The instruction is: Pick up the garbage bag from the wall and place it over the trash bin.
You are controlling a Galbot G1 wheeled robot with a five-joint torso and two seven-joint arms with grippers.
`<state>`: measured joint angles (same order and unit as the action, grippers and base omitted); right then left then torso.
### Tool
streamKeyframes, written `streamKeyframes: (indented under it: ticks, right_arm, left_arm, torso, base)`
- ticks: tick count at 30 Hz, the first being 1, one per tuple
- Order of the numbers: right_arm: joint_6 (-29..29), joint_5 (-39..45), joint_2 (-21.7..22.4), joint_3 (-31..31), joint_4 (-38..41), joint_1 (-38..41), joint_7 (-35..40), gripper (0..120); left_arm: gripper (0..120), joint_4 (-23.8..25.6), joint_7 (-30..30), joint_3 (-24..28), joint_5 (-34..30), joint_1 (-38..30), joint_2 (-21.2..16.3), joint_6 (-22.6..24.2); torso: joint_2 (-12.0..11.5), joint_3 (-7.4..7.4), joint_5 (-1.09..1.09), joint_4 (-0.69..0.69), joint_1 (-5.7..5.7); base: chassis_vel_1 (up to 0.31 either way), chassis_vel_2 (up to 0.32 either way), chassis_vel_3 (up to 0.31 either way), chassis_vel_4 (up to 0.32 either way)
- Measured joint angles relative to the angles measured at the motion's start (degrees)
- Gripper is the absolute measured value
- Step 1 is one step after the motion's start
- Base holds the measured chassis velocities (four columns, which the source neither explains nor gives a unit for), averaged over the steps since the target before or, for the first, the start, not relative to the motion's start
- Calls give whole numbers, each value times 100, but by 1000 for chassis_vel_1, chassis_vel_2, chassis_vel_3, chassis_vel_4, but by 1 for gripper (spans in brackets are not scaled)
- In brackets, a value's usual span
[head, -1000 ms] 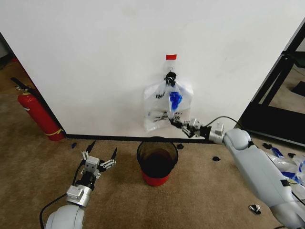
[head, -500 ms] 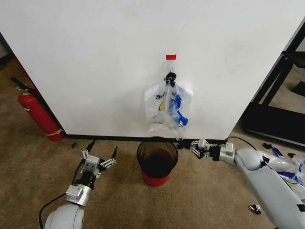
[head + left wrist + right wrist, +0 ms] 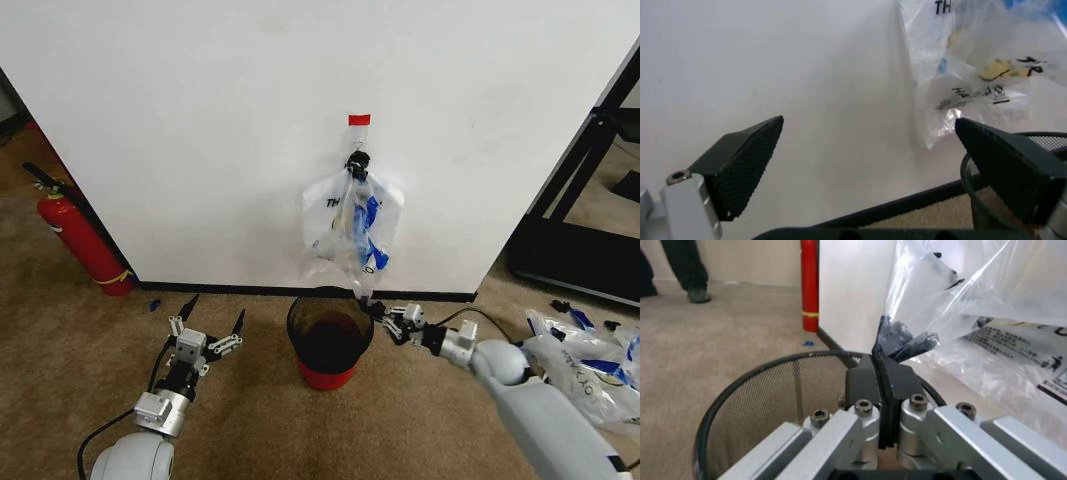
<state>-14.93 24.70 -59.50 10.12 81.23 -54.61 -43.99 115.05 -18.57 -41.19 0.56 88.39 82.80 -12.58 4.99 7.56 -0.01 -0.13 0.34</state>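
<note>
Hanging from a black hook point(image 3: 358, 158) on the wall point(image 3: 200, 130), just under a small strip of red tape point(image 3: 359, 119), the garbage bag point(image 3: 350, 225) droops down as a crumpled translucent bundle with black lettering, blue patches and a touch of yellow. Its lowest corner is drawn into a thin strand that runs down to the right gripper point(image 3: 384, 319), which sits low beside the trash bin point(image 3: 330, 340), right at the bin's black rim on the side nearer the right arm. In the right wrist view the right gripper point(image 3: 883, 367) has its two dark fingers pressed together with a dark twisted bit of the bag's plastic pinched between them, the rest of the bag point(image 3: 973, 305) billowing up and away above the fingertips, and the bin's round rim point(image 3: 740, 385) curving directly beneath. So the bag is at once on the hook and clamped at its bottom edge.

The bin stands on the carpet directly below the bag, close to the black baseboard point(image 3: 220, 290). The left gripper point(image 3: 205, 330) is parked over the carpet on the other side of the bin, well apart from the bag, its fingers point(image 3: 750, 160) spread wide around nothing. A red fire extinguisher point(image 3: 80, 240) leans by the wall's far left edge, and more printed bags point(image 3: 585, 360) lie on the floor to the right.
</note>
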Motion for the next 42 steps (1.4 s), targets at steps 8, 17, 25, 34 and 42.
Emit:
streamKeyframes:
  ticks: [8,17,25,34,42]
  right_arm:
    - [66,-98,-212,-415,-62,213,195,0]
    - [107,-252,-239,-564,-123,231,-209,0]
    - [107,-407,-222,-523,-145,159,-382,0]
    - [2,-210,-220,-377,-151,222,-258,0]
    - [-98,77,-177,-258,-125,394,-124,0]
  left_arm:
    - [100,-27,3,-57,-108,7,-50,-29]
    - [100,-81,8,-114,-220,23,-101,-93]
    - [100,-151,12,-102,-244,-31,-128,-124]
    - [100,-191,14,-54,-248,-136,-156,-100]
    - [100,-209,11,-32,-226,-138,-139,-98]
  torso:
    - [0,0,0,1,0]
    - [0,0,1,0,0]
    - [0,0,1,0,0]
    - [0,0,1,-1,0]
    - [0,0,1,0,0]
  base:
    - [0,0,0,0]
    - [0,0,0,0]
    - [0,0,0,0]
    - [0,0,0,0]
    - [0,0,0,0]
